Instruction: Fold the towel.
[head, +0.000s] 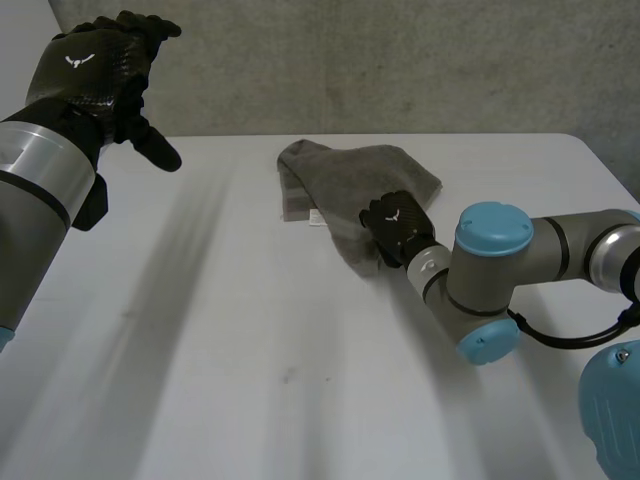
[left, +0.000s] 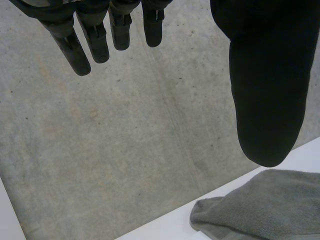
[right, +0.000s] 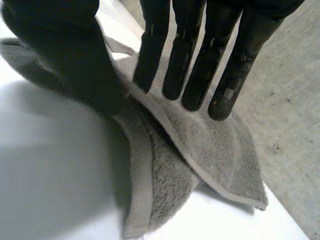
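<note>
A grey towel lies crumpled and partly doubled over at the back middle of the white table. My right hand rests on its near edge. In the right wrist view its straight fingers lie over the upper layer of the towel, and the thumb presses that layer's hemmed edge from the other side, pinching it. My left hand is raised high at the far left, open, well away from the cloth. Beyond its thumb one end of the towel shows.
A grey concrete wall stands right behind the table's back edge, close to the towel. My right arm's elbow hangs low over the table's right side. Bare tabletop spreads in front and to the left.
</note>
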